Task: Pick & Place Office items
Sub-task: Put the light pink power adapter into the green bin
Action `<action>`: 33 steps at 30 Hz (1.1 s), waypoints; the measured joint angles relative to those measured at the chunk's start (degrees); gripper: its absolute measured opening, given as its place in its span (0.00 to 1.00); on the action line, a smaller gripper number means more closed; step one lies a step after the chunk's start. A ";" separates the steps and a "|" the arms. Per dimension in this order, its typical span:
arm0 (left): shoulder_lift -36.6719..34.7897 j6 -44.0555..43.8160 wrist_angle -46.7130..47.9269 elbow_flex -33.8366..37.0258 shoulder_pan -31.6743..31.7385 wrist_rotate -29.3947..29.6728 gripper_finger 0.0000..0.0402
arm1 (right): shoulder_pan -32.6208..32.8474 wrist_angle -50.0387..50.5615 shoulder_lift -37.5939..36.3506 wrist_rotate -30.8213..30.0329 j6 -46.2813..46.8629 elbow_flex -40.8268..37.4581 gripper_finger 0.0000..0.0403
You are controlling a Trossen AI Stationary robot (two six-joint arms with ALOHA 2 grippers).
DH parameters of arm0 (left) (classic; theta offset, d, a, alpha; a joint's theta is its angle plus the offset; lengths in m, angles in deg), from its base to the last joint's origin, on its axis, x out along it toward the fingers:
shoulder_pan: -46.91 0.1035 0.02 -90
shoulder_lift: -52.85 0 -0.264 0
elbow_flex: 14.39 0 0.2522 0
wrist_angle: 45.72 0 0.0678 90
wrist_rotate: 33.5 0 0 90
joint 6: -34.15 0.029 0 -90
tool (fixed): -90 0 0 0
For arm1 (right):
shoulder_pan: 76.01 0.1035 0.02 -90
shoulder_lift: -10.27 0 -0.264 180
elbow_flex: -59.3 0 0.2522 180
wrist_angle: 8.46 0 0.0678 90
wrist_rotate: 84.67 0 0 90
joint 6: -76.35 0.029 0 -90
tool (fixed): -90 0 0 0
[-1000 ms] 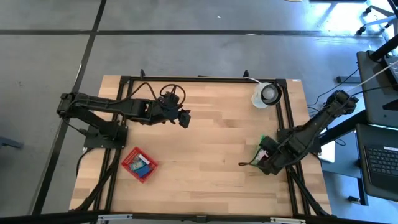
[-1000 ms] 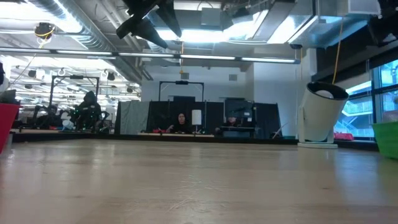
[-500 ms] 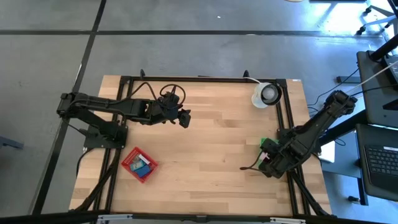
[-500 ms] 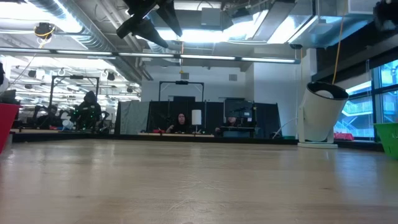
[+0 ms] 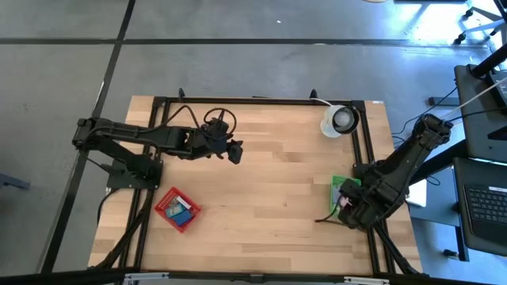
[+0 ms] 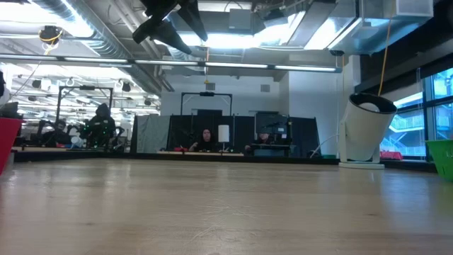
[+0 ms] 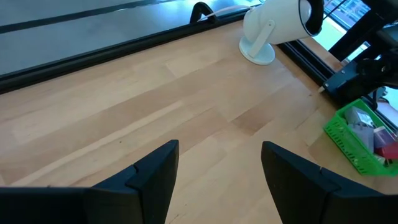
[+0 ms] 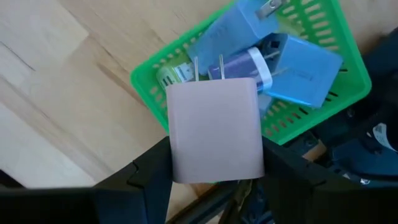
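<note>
My right gripper [image 5: 343, 209] hangs at the table's right side, above the near edge of the green basket [image 5: 345, 185]. It is shut on a pink blocky office item [image 8: 216, 130] with two metal prongs [image 8: 208, 67]. Blue and lavender office items [image 8: 292, 62] lie in the green basket [image 8: 149, 78] under it. Over the table's far left part my left gripper [image 5: 235, 150] stands open above the bare wood, nothing between its fingers [image 7: 155, 174]. The red basket [image 5: 176, 208] at the near left holds more office items. My right gripper pinches the pink item between its two fingers [image 8: 149, 171], on two opposite narrow sides [image 8: 176, 163] toward the end away from the prongs. The fingers come from above, pointing down. The item is lifted clear over the green basket, its broad face toward the wrist camera.
A white round object with a dark centre [image 5: 339, 120] stands at the far right corner. A black frame rail [image 5: 364, 150] runs along the table's right side by the green basket. Bare wood [image 5: 269, 190] lies between the two baskets.
My right gripper has gone a little up and toward the table's near right corner, still shut on the pink item, uncovering more of the green basket in the high view. The right arm has left the top right of the low view.
</note>
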 joint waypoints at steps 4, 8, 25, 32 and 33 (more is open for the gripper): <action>0.00 0.01 0.02 0.00 0.00 0.02 0.56 | 0.53 -0.01 0.00 -0.09 0.21 0.00 0.50; 0.00 0.02 0.02 0.00 0.00 0.18 0.56 | 0.53 0.44 0.00 -4.26 2.56 0.00 0.53; 0.00 0.04 0.05 0.00 0.10 0.52 0.56 | 0.24 4.86 5.08 -5.85 2.24 0.00 0.53; 0.00 0.04 0.04 0.00 0.17 0.68 0.56 | 0.24 4.86 5.18 -6.01 2.77 0.00 0.54; 0.00 0.04 0.06 0.00 0.15 0.66 0.56 | 0.24 4.86 5.18 -6.01 2.77 0.00 0.54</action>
